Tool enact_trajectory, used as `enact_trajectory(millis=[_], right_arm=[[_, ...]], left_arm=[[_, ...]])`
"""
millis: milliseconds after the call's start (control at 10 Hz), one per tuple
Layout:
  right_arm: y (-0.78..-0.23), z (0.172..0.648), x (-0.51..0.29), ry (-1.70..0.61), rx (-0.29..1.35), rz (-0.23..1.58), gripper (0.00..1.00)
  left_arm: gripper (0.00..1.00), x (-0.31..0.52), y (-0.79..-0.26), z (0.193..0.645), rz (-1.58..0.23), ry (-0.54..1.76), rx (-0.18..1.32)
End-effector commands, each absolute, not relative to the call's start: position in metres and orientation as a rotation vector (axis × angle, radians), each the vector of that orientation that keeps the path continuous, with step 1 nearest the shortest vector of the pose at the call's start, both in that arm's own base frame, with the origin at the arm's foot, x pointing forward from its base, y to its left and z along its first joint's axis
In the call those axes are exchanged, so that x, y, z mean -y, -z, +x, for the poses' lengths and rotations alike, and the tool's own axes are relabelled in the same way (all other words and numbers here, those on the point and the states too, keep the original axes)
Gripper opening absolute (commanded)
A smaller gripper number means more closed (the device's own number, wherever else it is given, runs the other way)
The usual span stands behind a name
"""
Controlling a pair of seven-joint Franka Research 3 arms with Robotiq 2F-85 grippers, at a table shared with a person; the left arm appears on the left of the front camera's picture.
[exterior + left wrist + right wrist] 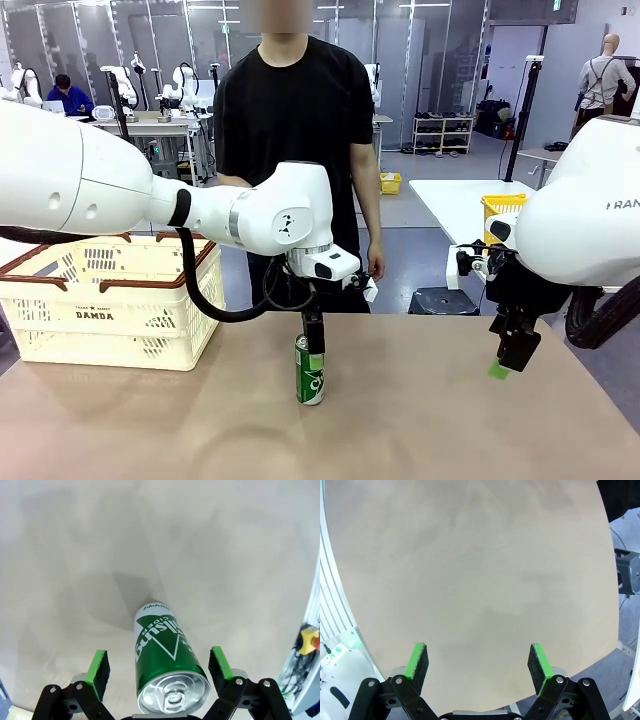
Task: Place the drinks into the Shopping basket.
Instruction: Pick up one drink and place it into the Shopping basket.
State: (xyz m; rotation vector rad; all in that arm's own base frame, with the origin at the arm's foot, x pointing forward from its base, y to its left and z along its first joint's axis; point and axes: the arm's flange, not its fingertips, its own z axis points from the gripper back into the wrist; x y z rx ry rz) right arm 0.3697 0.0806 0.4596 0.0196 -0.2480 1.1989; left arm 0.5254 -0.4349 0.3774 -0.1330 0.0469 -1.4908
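Note:
A green drink can (310,371) with white print and a silver top stands upright at the middle of the table. My left gripper (314,342) hangs straight over it, open, with the can (166,666) between its green pads (98,673) and a gap on each side. The cream Shopping basket (110,300) marked DAMDA sits at the table's left side, brown handles folded down. My right gripper (512,358) hovers open above the table's right part; in the right wrist view its fingertips (418,661) frame bare tabletop and hold nothing.
A person in a black shirt (300,110) stands at the far edge, behind the can. A yellow mesh basket (500,212) rests on a white table (460,200) behind the right arm. The tan table (420,420) is bare in front and to the right.

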Motion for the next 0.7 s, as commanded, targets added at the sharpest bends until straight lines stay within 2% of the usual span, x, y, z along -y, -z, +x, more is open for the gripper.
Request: enact_trajectory(millis=[0, 200, 600], right_arm=[[-0.4608, 0.37, -0.0805, -1.197, 0.243, 0.013, 1.0], [-0.4608, 0.37, -0.0805, -1.197, 0.243, 0.013, 1.0], [-0.4608, 0.37, -0.0805, -1.197, 0.243, 0.013, 1.0]], left_arm=[[1.0, 0.4252, -0.3681, 0.52, -0.18, 1.492, -0.039], [1.0, 0.4245, -0.3641, 0.5211, -0.177, 1.492, -0.045], [0.63, 0.4229, -0.3617, 0.521, -0.198, 1.516, -0.043]])
